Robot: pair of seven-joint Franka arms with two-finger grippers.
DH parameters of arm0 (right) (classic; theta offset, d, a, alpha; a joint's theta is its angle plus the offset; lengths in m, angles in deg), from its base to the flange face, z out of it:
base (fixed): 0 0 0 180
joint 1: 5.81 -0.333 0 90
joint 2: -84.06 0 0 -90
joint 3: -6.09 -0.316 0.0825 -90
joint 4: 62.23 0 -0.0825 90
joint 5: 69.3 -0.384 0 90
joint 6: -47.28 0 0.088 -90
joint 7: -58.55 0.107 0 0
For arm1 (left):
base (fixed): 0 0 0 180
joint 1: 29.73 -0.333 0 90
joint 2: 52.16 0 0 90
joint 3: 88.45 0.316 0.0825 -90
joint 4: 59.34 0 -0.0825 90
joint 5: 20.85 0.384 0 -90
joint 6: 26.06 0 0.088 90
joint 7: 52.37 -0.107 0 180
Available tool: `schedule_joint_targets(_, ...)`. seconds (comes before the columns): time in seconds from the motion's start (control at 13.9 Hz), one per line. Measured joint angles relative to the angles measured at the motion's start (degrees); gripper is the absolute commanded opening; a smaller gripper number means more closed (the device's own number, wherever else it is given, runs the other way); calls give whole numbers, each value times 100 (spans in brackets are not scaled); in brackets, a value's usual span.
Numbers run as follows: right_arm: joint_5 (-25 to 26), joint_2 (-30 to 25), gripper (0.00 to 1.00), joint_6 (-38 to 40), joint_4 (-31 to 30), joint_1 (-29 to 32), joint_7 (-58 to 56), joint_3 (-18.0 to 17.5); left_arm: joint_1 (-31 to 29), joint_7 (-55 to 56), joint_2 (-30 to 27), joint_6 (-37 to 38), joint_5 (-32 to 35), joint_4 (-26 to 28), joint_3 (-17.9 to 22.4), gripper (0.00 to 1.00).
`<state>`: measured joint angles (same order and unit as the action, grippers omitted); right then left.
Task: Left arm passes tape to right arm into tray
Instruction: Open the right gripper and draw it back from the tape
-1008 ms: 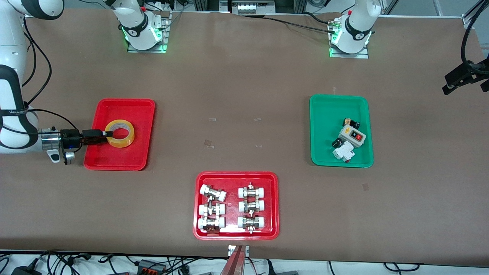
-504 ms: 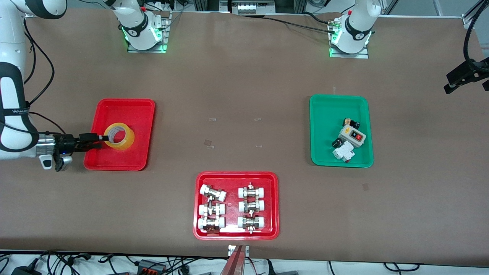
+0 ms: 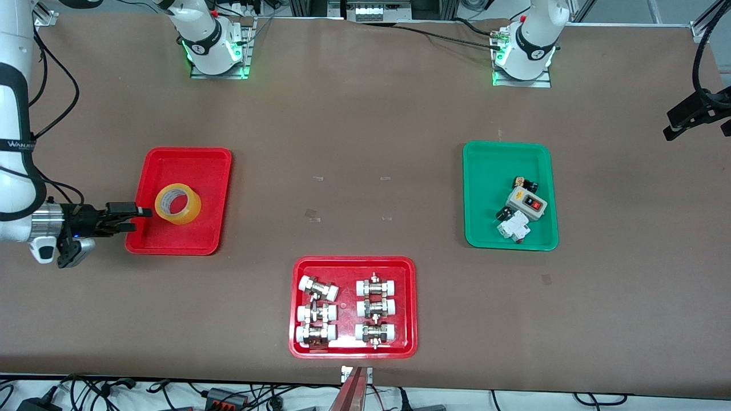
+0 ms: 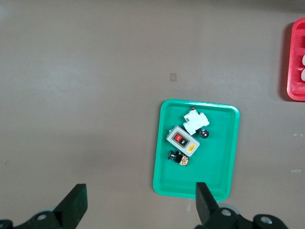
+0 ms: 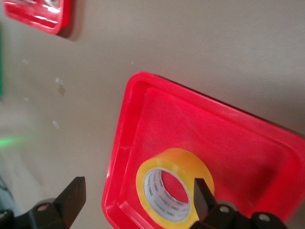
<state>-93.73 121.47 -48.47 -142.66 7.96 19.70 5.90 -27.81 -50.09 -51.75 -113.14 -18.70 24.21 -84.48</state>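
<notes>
The yellow tape (image 3: 178, 204) rests in the tall red tray (image 3: 194, 165), in the half nearer the front camera. It is free of any gripper. My right gripper (image 3: 139, 220) is open and empty at the tray's rim on the right arm's end, just apart from the roll. In the right wrist view the tape (image 5: 177, 160) lies in the tray (image 5: 214, 129) between the spread fingers of my right gripper (image 5: 138, 202). My left gripper (image 4: 140, 205) is open and empty, high over the table, and shows in the front view and its own wrist view.
A green tray (image 3: 485, 171) with small electrical parts lies toward the left arm's end, also seen in the left wrist view (image 4: 219, 143). A wider red tray (image 3: 354, 265) with pipe fittings lies nearest the front camera. My left gripper (image 3: 694, 111) juts in at the table's edge.
My right gripper has drawn back from the tape toward the right arm's end. The tape stays in the tray.
</notes>
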Motion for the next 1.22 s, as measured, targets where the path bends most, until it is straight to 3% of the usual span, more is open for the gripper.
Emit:
schedule_joint_targets(0.43,1160,-62,100,8,902,-787,1957,-19,1,5,4,9,-11,0,-6,100)
schedule_joint_targets(0.72,1594,-263,100,405,1330,-1231,3362,-19,-33,29,5,158,-393,0,8,100)
schedule_joint_targets(1.01,2043,-537,100,1348,1881,-1255,3655,21,-35,29,5,198,-419,1,9,100)
schedule_joint_targets(1.22,2371,-779,100,1433,2092,-1213,3682,65,-37,29,5,202,-420,1,13,100)
